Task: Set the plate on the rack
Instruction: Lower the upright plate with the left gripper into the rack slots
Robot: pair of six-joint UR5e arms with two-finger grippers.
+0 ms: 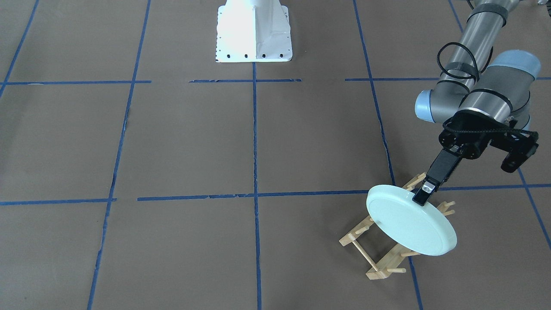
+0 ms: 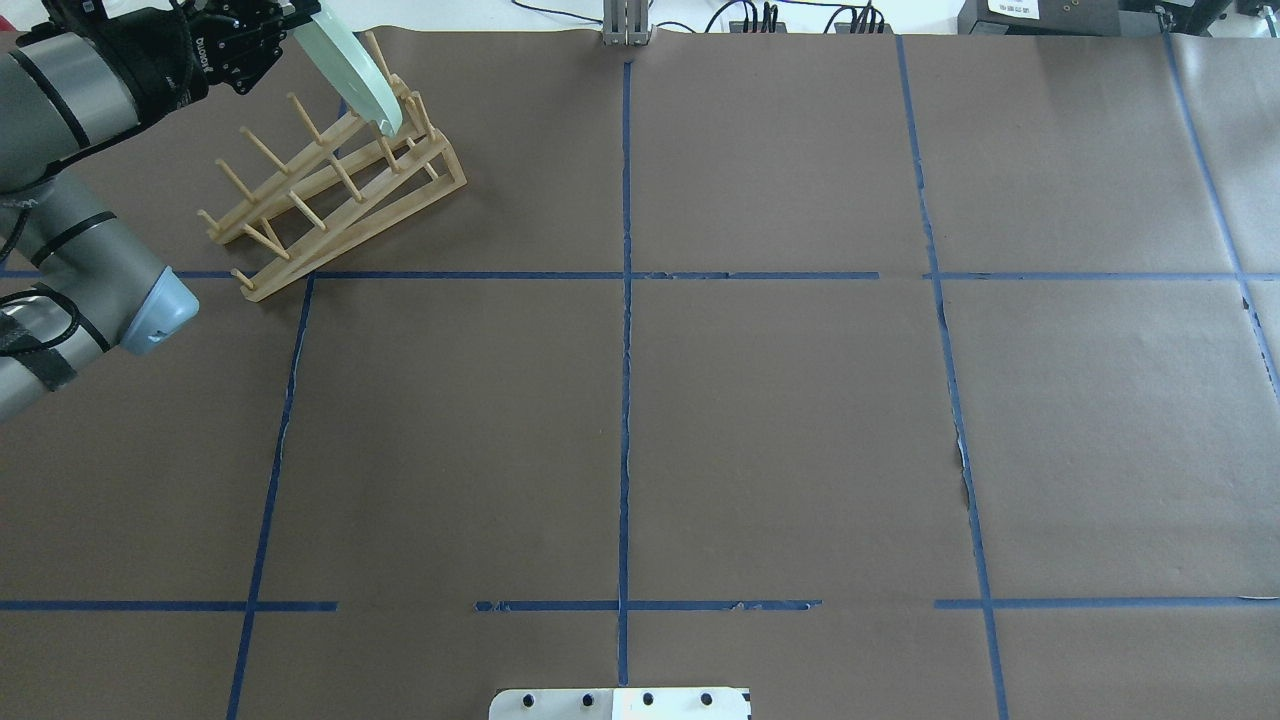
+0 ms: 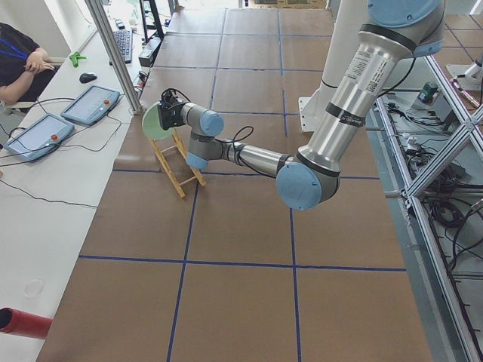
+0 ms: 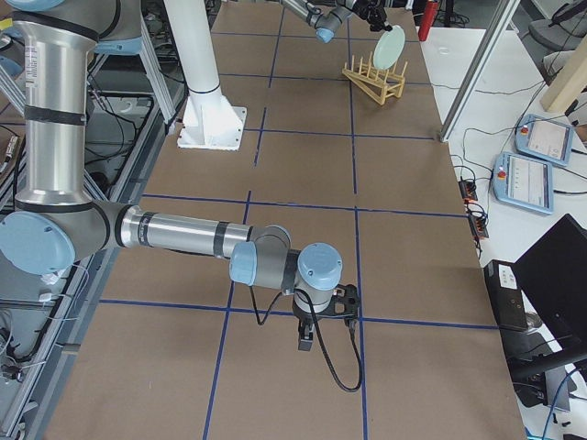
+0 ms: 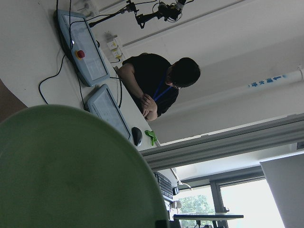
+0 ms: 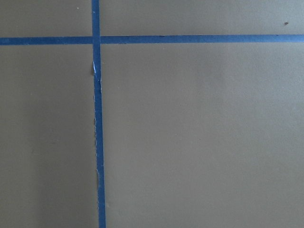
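My left gripper (image 1: 424, 194) is shut on the top rim of the pale mint-green plate (image 1: 409, 224) and holds it on edge, tilted. The plate's lower edge is down among the pegs at the end of the wooden rack (image 1: 379, 258) farthest from my base; I cannot tell whether it rests there. In the overhead view the plate (image 2: 352, 68) stands over the rack (image 2: 330, 190) at the table's far left. The plate fills the lower left of the left wrist view (image 5: 71, 166). My right gripper (image 4: 321, 323) hangs low over bare table, far from the rack; I cannot tell if it is open.
The white robot pedestal (image 1: 254, 32) stands mid-table at my side. Blue tape lines cross the brown table cover. Beyond the far edge by the rack are a metal post (image 3: 113, 53), two teach pendants (image 3: 38, 136) and a seated person (image 3: 19, 60).
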